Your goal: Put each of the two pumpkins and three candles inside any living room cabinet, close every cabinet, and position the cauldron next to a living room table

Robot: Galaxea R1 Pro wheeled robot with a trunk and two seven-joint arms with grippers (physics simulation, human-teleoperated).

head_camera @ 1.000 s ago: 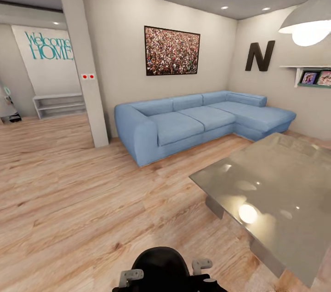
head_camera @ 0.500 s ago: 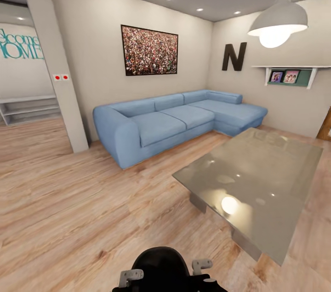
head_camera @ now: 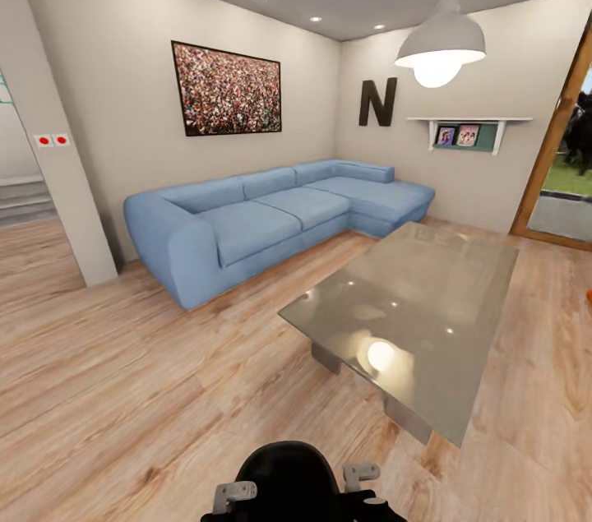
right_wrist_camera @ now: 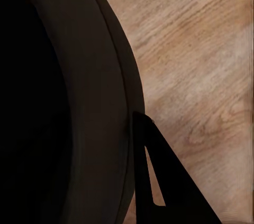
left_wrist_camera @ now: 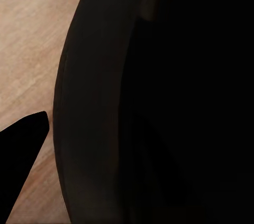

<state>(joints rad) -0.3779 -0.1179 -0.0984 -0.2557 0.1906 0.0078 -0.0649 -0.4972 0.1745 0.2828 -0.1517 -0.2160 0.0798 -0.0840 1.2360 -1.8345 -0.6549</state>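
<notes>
— Across the room ahead of you, what fills the space?

— Your head view looks over a wooden floor (head_camera: pixel 123 390) toward a long blue corner sofa (head_camera: pixel 271 214) set against the far walls. Nearer you, to the right, stands a low glass-topped coffee table (head_camera: pixel 427 300) with a lamp's glare on its top; the white pendant lamp (head_camera: pixel 440 45) hangs above it. A framed picture (head_camera: pixel 226 90) hangs above the sofa, a dark letter N (head_camera: pixel 376 101) is on the next wall, and beside it a small shelf (head_camera: pixel 469 131) carries photos. A doorway (head_camera: pixel 563 152) opens at the far right.

— And the task's thing?

— You have the cauldron (head_camera: pixel 289 477) right below you at the bottom edge of the head view, black and rounded, with two grey robot parts (head_camera: pixel 362 473) against its sides. It is near the coffee table, not touching it. In your left wrist view the cauldron's dark wall (left_wrist_camera: pixel 159 102) sits very close over the floor, and in your right wrist view its curved rim (right_wrist_camera: pixel 114 76) does the same.

— The end effectors?

— You see a dark fingertip (left_wrist_camera: pixel 21 150) of the left one and a dark fingertip (right_wrist_camera: pixel 169 182) of the right one beside the pot. I cannot tell whether either is apart or together.
</notes>
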